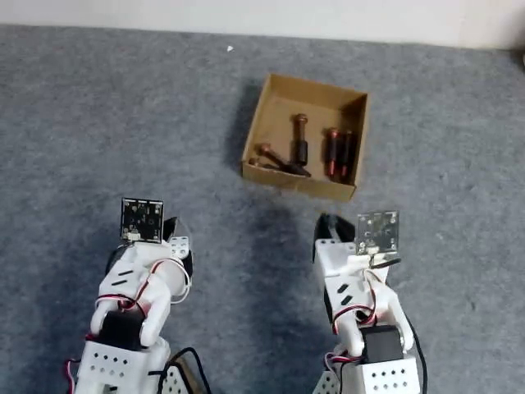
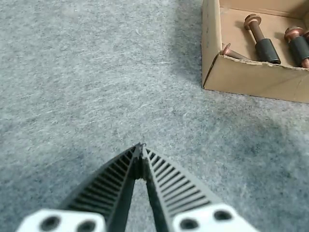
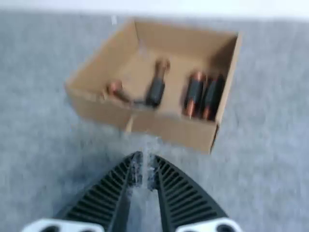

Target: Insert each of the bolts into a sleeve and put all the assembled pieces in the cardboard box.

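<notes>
The cardboard box (image 1: 261,111) sits on the grey carpet beyond both arms. Inside it lie several copper bolts in black sleeves: one upright in the middle (image 1: 300,141), one slanted by the near left wall (image 1: 277,159), and two side by side on the right (image 1: 340,153). The same box (image 3: 225,82) and its pieces (image 3: 155,87) appear in the right wrist view, and a corner of the box (image 2: 210,53) in the left wrist view. My left gripper (image 2: 141,162) is shut with nothing in it, low over bare carpet. My right gripper (image 3: 143,166) is shut and empty, just short of the box's near wall.
Grey carpet (image 1: 123,123) covers the whole work area. A pale wall strip (image 1: 246,12) runs along the far edge. Both arms' white bodies (image 1: 135,304) (image 1: 361,304) stand at the near edge, with open carpet between them and around the box.
</notes>
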Motion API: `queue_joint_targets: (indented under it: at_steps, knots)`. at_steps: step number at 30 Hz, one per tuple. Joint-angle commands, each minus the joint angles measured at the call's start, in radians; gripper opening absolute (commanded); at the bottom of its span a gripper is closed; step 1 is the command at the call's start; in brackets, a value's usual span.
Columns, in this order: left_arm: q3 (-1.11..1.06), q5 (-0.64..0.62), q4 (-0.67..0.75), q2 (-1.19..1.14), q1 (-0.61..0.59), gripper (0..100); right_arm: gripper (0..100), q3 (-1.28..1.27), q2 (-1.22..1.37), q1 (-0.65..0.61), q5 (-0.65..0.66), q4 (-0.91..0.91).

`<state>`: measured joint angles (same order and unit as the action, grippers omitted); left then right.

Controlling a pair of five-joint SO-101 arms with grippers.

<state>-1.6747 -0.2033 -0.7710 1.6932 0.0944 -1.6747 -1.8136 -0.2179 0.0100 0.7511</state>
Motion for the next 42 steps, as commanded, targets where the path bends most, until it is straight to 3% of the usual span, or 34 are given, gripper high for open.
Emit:
queue_joint_targets:
  at_steps: [1, 12, 23, 34, 42]
  knots:
    - [-0.028, -0.002, 0.023, -0.004, -0.013, 1, 0.9, -0.150, -0.010, 0.007, 0.006, 0.122]
    - [-0.028, -0.002, 0.023, -0.004, -0.013, 1, 0.9, -0.150, -0.012, 0.013, 0.011, 0.499]
    - [-0.028, -0.003, -0.044, -0.001, -0.013, 1, 0.9, -0.150, -0.012, 0.013, 0.011, 0.489]
    - [-0.028, -0.003, -0.368, 0.005, -0.012, 1, 0.9, -0.150, -0.012, 0.013, 0.011, 0.489]
    - [-0.022, -0.008, -0.423, 0.005, -0.013, 1, 0.9, -0.150, -0.012, 0.013, 0.011, 0.489]
